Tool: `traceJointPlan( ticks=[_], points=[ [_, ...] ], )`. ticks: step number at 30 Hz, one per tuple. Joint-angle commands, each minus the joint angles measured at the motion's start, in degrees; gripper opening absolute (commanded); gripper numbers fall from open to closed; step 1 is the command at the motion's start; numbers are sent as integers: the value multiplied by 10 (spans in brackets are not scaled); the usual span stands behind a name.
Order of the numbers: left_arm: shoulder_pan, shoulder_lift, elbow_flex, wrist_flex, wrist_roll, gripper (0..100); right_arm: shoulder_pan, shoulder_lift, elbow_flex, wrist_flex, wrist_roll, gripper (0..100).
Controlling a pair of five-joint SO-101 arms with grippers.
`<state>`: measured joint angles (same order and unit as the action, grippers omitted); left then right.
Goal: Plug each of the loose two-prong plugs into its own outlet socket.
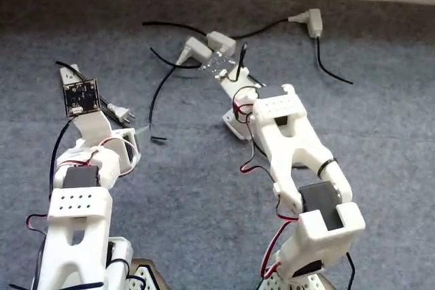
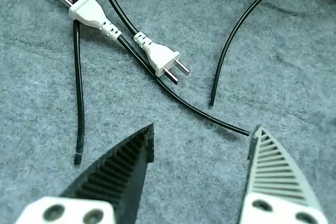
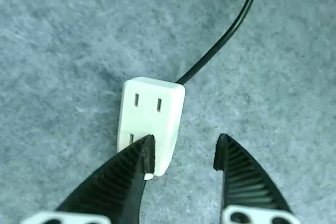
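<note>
L gripper (image 2: 203, 129): jaws wide open, empty, over carpet (image 2: 294, 51) just short of loose two-prong plug (image 2: 159, 57) lying against black cord (image 2: 210, 115). R gripper (image 3: 186, 139): jaws open, empty, one finger (image 3: 126, 177) overlapping corner of white outlet socket (image 3: 151, 114). Rec.: R centres on socket body & steadies it; L takes plug by body, prongs free, lined up w/ slots.

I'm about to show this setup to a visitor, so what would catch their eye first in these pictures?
The left hand hangs open over a loose plug that lies on the grey carpet among black cords. The right hand is open at a white socket, partly overlapping it.
</note>
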<state>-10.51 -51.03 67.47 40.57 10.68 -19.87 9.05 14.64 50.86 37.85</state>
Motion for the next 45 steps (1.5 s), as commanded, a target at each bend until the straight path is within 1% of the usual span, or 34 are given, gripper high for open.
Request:
traceJointPlan(
  ticks=[1,5,10,13,15,17,20,23,27,34,41,44,45],
  points=[
    [9,-9,-3,-12,3,295,9,-42,-38,23,6,192],
    [9,-9,-3,-12,3,295,10,-89,-85,70,6,192],
    [9,-8,-3,-12,3,295,38,-146,-142,141,3,192],
    [9,-8,-3,-12,3,295,47,-160,-153,175,-49,192],
    [9,-8,-3,-12,3,295,35,-153,-133,182,-64,192],
    [9,-8,-3,-12,3,295,7,-140,-109,181,-52,192],
    [15,-7,-3,-12,3,295,-42,-112,-76,148,-49,192],
    [15,-7,-3,-12,3,295,-61,-70,-49,93,-49,192],
    [15,-7,-3,-12,3,295,-60,7,-44,51,-49,192],
    [15,-7,-3,-12,3,295,-65,84,-87,50,-51,192],
    [15,-7,-2,-12,3,295,-47,120,-116,50,-51,183],
    [15,-7,-2,-12,3,295,-30,120,-119,50,-54,111],
    [15,-7,-2,-12,3,295,-23,120,-119,51,-68,79]
  ],
)
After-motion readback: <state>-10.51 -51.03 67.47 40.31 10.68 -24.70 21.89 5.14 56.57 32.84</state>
